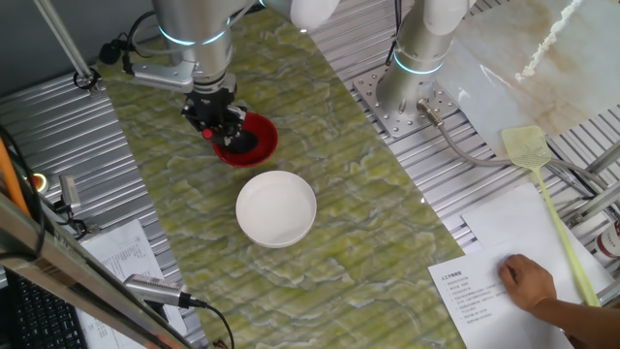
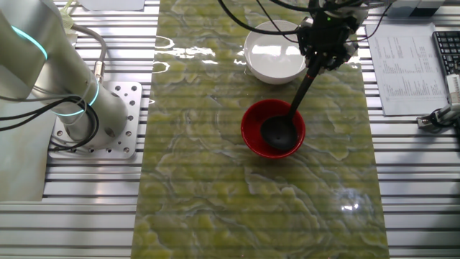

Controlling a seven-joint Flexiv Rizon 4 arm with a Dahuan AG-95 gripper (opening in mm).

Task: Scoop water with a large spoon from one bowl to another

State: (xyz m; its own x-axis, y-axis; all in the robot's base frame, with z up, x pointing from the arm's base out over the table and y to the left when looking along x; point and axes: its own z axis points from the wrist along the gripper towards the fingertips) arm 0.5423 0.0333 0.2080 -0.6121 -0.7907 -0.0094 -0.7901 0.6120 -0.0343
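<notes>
Your ladle (image 2: pixel 280 132) sits with its scoop inside the little red bowl (image 2: pixel 253 137), and the gripper (image 2: pixel 325 44) pinches its handle up high. The white bowl (image 2: pixel 273 54) waits just behind. Tip too fast and water may splash onto the green mat (image 2: pixel 201 194).

Black ladle (image 2: pixel 282 129) tilts with its scoop inside the red bowl (image 2: pixel 251 133), beside the white bowl (image 2: pixel 269 66).

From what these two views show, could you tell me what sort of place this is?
Most likely a robotics lab workbench: two robot arms bolted to a slatted aluminium table, printed sheets alongside, and a keyboard at the edge.
</notes>
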